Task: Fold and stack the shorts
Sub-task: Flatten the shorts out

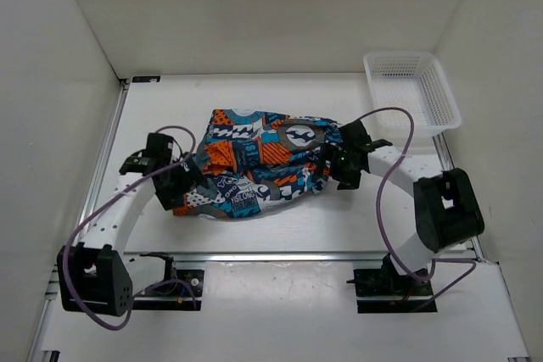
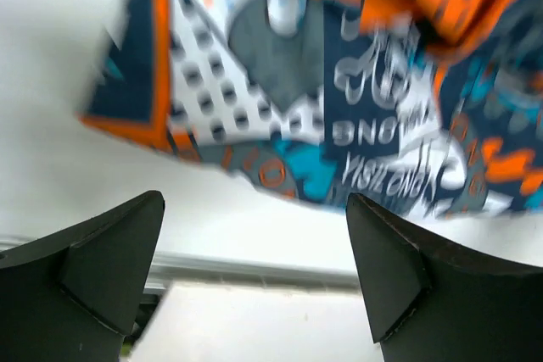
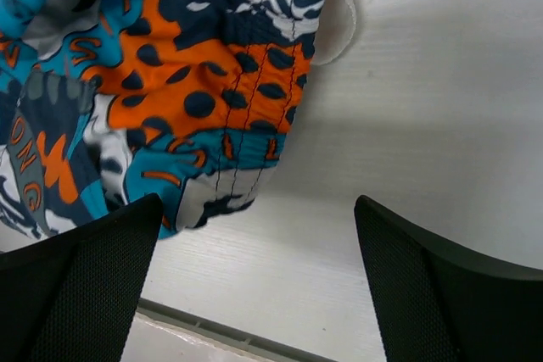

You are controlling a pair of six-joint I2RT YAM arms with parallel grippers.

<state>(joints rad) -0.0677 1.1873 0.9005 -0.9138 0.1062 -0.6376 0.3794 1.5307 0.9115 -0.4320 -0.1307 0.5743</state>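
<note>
Left hand (image 1: 185,182) is spread wide and empty at the near-left end of the shorts (image 1: 259,163). Right hand (image 1: 333,165) is likewise spread at their right end. The shorts lie bunched mid-tabletop (image 1: 280,231), long axis left-to-right. A white basket (image 1: 411,89) sits far right.

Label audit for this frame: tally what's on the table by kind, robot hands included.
Teal, orange and navy printed cloth shorts: 1 crumpled heap
White plastic mesh basket: 1
Black two-finger hands: 2, left hand and right hand, both open
Total: 4
</note>
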